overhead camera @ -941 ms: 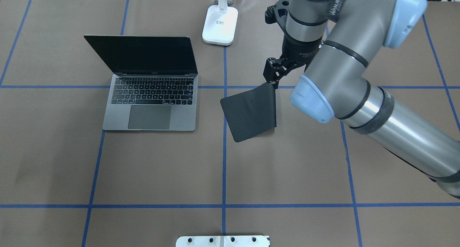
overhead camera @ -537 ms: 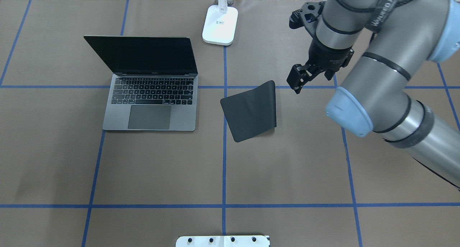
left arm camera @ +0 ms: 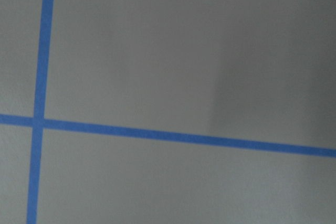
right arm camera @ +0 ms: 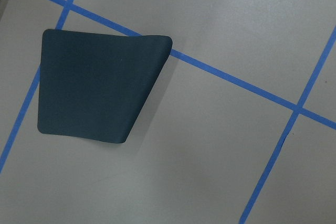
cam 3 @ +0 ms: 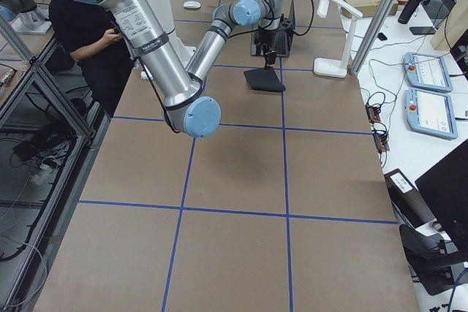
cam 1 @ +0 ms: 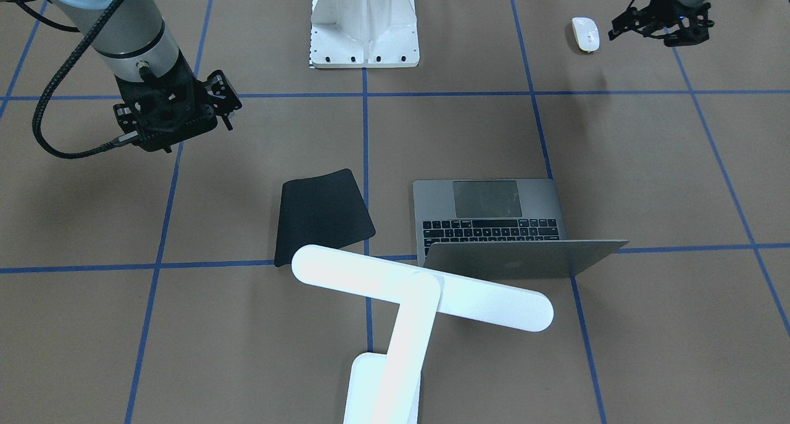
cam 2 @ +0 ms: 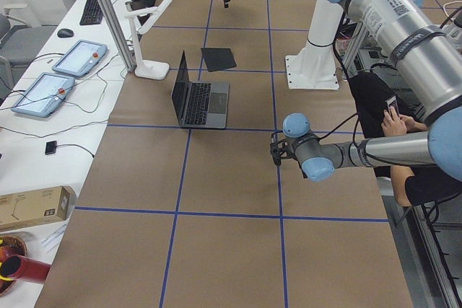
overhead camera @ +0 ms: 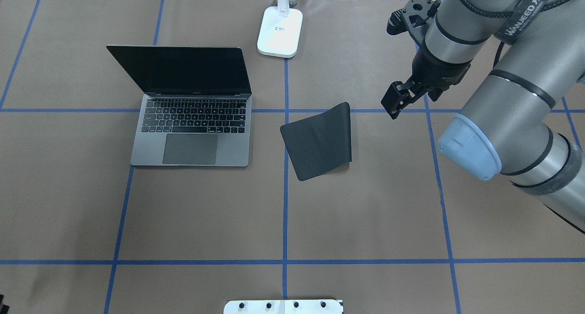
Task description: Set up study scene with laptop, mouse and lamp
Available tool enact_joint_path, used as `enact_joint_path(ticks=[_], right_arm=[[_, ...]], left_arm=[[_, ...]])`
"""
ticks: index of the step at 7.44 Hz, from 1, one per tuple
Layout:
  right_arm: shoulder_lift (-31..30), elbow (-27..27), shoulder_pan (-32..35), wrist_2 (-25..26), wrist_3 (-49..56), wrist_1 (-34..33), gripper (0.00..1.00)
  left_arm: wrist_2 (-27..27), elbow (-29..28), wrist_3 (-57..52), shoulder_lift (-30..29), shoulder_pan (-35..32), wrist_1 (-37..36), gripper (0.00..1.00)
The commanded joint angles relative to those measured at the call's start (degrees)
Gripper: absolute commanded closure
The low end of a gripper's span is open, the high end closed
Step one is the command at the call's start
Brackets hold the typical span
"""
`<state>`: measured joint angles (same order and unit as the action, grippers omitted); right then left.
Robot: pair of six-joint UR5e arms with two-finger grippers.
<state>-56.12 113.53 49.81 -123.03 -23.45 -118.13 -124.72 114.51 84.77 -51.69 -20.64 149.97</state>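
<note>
The space-grey laptop stands open left of the table's middle, its lid toward the far edge; it also shows in the front view. The white lamp stands behind it, its base at the far edge. The white mouse lies near the robot's base, out of the overhead view. My left gripper hovers just beside the mouse, apart from it, and looks open and empty. My right gripper is open and empty, raised to the right of the black mouse pad.
The mouse pad lies askew on the brown paper right of the laptop, one corner slightly curled, and shows on the left of the right wrist view. The white ribbed pedestal stands at the near middle edge. The left wrist view holds only paper and blue tape lines.
My right gripper has moved right, away from the mouse pad's far right corner. The pad, laptop and lamp have stayed in place.
</note>
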Motion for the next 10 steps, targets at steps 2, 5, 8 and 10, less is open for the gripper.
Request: enact_joint_path(ticks=[2, 5, 8, 10], right_arm=[[0.0, -0.2, 0.3, 0.2, 1.1, 0.0, 0.0], [0.0, -0.6, 0.1, 0.7, 2.5, -0.1, 0.0], [0.0, -0.4, 0.1, 0.8, 2.8, -0.1, 0.0], [0.3, -0.3, 0.0, 1.5, 2.8, -0.1, 0.0]], left_arm=[[1.2, 2.0, 3.5, 0.6, 7.7, 0.1, 0.01], [0.5, -0.2, 3.4, -1.0, 11.1, 0.0, 0.01], [-1.9, -1.1, 3.3, -3.1, 12.5, 0.0, 0.03], [-2.0, -2.3, 3.2, -3.2, 12.5, 0.0, 0.05]])
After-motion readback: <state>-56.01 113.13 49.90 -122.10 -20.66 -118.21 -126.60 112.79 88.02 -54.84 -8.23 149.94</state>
